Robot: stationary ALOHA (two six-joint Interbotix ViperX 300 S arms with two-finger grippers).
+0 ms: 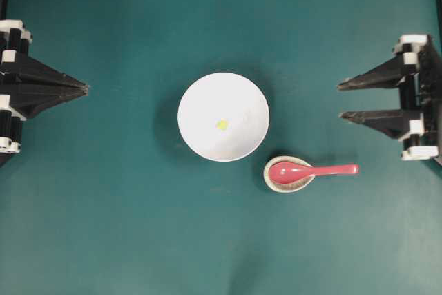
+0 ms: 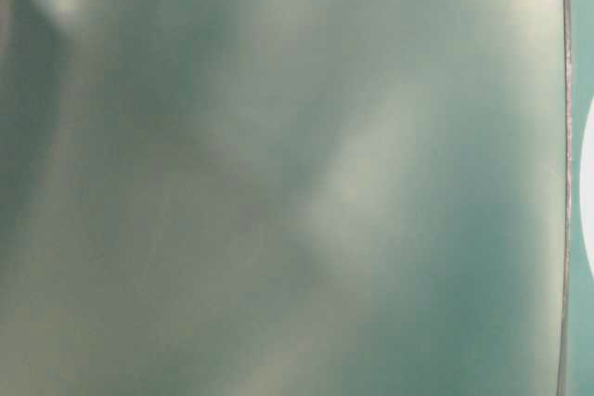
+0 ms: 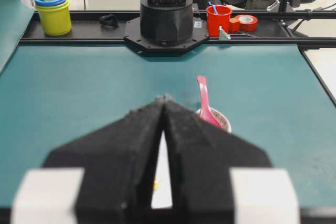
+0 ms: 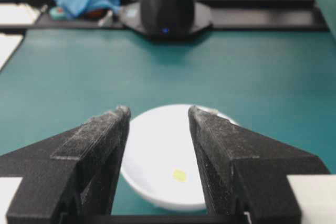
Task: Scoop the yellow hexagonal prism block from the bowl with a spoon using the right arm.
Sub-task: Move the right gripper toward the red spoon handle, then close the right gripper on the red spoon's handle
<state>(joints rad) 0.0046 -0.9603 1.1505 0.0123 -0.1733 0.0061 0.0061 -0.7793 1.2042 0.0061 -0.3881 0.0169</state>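
- The right end effector (image 1: 340, 101) sits at the edge of the teal surface (image 1: 110, 226) with its black pointed fingers spread wide and nothing between them, which reads as readiness to take a handle.
- The glossy pinkish-red soup spoon (image 1: 311, 170) lies below and just inward of it in the overhead view, scoop resting in a small speckled beige dish (image 1: 288, 184), so the straight handle points out toward that arm, probably for an easy pinch.
- The large round plain white bowl (image 1: 223, 117) stands further inward; the right wrist view frames it directly between the fingers.
- The tiny bright yellow hexagonal prism block (image 1: 222, 125) lies on the bowl's floor.
- The left end effector (image 1: 85, 88) is closed tight, empty, parked well clear.
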